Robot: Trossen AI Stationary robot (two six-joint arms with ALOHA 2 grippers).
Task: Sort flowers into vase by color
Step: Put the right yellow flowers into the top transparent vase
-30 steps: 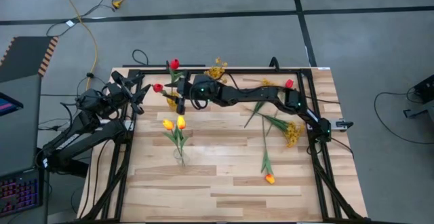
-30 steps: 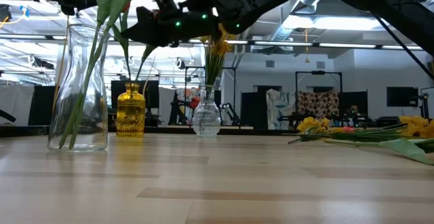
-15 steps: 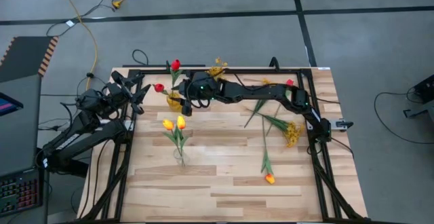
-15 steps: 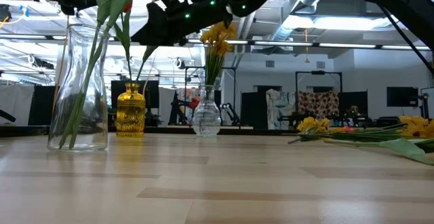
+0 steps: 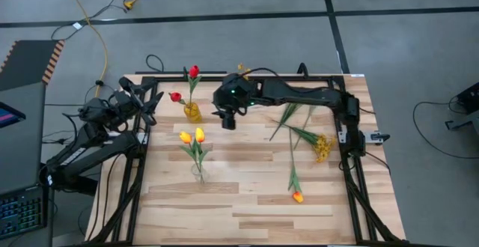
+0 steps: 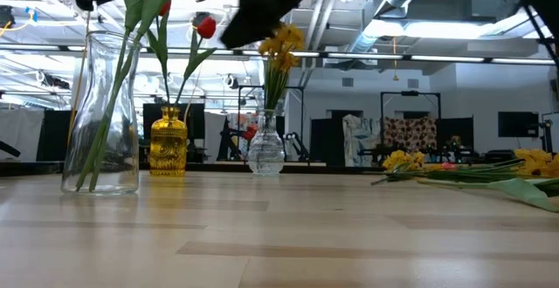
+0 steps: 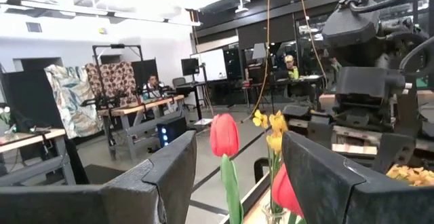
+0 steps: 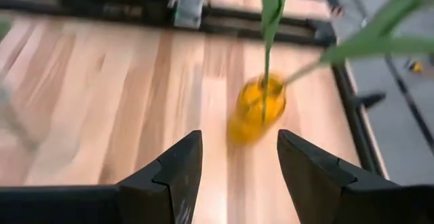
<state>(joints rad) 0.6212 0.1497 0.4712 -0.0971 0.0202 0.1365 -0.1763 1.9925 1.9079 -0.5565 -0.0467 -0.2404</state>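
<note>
Room backdrop; yellow vase (image 8: pixel 258 112) blurred

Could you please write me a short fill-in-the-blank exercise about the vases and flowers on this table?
1. The amber vase holds two ____ tulips.
2. The two yellow tulips stand in a ____ glass vase.
3. The right gripper is open and holds ____.
4. One orange tulip lies flat on the ____.

Missing words: red; clear; nothing; table
</note>
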